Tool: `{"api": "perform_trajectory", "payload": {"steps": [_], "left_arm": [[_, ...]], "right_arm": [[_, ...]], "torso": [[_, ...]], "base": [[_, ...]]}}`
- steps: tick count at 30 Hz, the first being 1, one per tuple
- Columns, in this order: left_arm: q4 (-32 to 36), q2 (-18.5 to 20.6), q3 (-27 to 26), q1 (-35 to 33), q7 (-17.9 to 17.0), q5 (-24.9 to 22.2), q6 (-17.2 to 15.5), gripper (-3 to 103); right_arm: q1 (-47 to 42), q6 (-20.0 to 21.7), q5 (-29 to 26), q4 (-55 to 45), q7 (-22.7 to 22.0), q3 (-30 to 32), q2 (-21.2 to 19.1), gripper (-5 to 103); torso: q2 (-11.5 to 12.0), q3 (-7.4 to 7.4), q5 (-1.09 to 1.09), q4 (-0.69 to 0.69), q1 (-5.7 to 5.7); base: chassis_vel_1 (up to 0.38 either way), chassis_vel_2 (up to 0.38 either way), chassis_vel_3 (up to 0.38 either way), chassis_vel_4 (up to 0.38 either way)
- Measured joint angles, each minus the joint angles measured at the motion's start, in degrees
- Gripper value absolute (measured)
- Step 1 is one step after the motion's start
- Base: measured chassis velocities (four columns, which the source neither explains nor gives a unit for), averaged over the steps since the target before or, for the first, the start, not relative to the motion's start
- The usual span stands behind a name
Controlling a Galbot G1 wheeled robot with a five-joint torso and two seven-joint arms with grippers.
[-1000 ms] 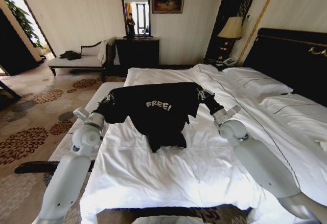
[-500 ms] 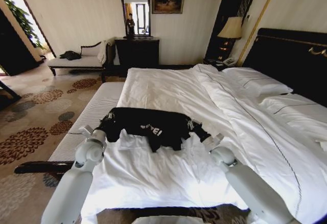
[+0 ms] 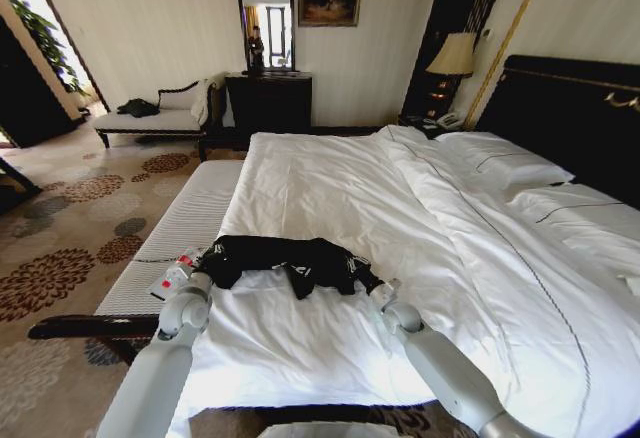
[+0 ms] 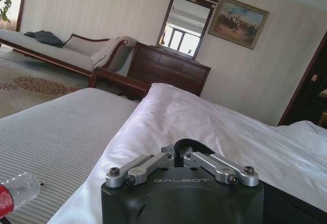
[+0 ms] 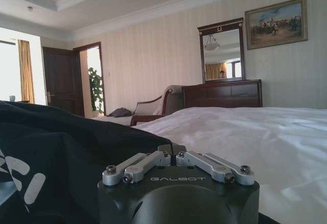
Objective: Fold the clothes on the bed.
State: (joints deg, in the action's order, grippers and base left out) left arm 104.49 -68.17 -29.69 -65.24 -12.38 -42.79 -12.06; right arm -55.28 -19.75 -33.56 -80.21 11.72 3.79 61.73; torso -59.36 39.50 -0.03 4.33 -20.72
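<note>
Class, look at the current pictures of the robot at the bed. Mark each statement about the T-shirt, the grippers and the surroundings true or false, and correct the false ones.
1. The black T-shirt lies bunched on the bed. True.
2. The left gripper and right gripper are at opposite ends of the shirt. True.
3. The shirt hangs on the bench. False: it rests on the bed.
4. A plastic bottle stands on the dresser. False: it lies on the bench.

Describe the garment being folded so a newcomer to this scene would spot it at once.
Start at the large white bed with the dark headboard and look to its near edge. There, between the left gripper and the right gripper, lies a crumpled black T-shirt. It is the one dark thing on the white bedding.
</note>
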Motion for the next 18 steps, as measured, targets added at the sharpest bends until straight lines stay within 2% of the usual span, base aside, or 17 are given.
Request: {"api": "perform_trajectory", "payload": {"steps": [1,3,6,7,10,12,16,17,18], "left_arm": [[0.3,0.1,-0.2,0.1,0.0,-0.4,0.1,2],[0.6,0.3,-0.3,0.1,0.1,-0.9,0.3,2],[2.8,1.7,-1.1,-0.1,1.6,-2.7,1.1,2],[2.8,1.7,-1.1,-0.1,1.6,-2.7,1.1,2],[5.0,2.9,-2.0,-0.7,2.8,-3.8,1.8,2],[5.8,3.2,-2.3,-0.9,3.2,-4.1,2.0,2],[8.5,4.2,-3.4,-1.6,3.8,-4.9,2.3,2],[8.5,4.2,-3.4,-1.6,3.8,-4.9,2.3,2],[9.4,4.5,-3.8,-2.1,3.8,-5.1,2.3,2]], "right_arm": [[-0.6,-0.2,-1.2,-0.8,0.9,0.2,-0.5,6],[-1.1,-0.3,-2.5,-1.6,1.7,0.4,-1.0,6],[-3.6,-0.4,-8.6,-5.5,4.9,1.6,-2.7,22],[-3.6,-0.4,-8.6,-5.5,4.9,1.6,-2.7,22],[-6.2,-0.1,-13.7,-8.7,6.2,3.0,-3.2,38],[-6.9,0.1,-14.3,-9.1,6.3,3.4,-3.2,38],[-8.0,1.1,-14.0,-7.9,5.1,4.6,-2.8,60],[-8.0,1.1,-14.0,-7.9,5.1,4.6,-2.8,60],[-8.0,1.8,-13.9,-7.5,3.4,4.7,-2.6,65]], "torso": [[0.0,0.00,-0.01,0.01,0.00],[0.0,0.00,-0.01,0.01,0.00],[0.0,0.00,-0.01,0.01,0.00],[0.0,0.00,-0.01,0.01,0.00],[0.0,-0.01,0.00,-0.01,0.00],[0.0,-0.01,0.00,-0.01,0.00],[0.0,0.00,0.01,0.00,0.01],[0.0,0.00,0.01,0.00,0.01],[0.0,-0.01,0.01,0.00,0.00]], "base": [[0.000,0.000,0.000,0.000],[0.000,0.000,0.000,0.000],[0.000,0.000,0.000,0.000],[0.000,0.000,0.000,0.000],[0.000,0.000,0.000,0.000],[0.000,0.000,0.000,0.000],[0.000,0.000,0.000,0.000],[0.000,0.000,0.000,0.000],[0.000,0.000,0.000,0.000]]}}
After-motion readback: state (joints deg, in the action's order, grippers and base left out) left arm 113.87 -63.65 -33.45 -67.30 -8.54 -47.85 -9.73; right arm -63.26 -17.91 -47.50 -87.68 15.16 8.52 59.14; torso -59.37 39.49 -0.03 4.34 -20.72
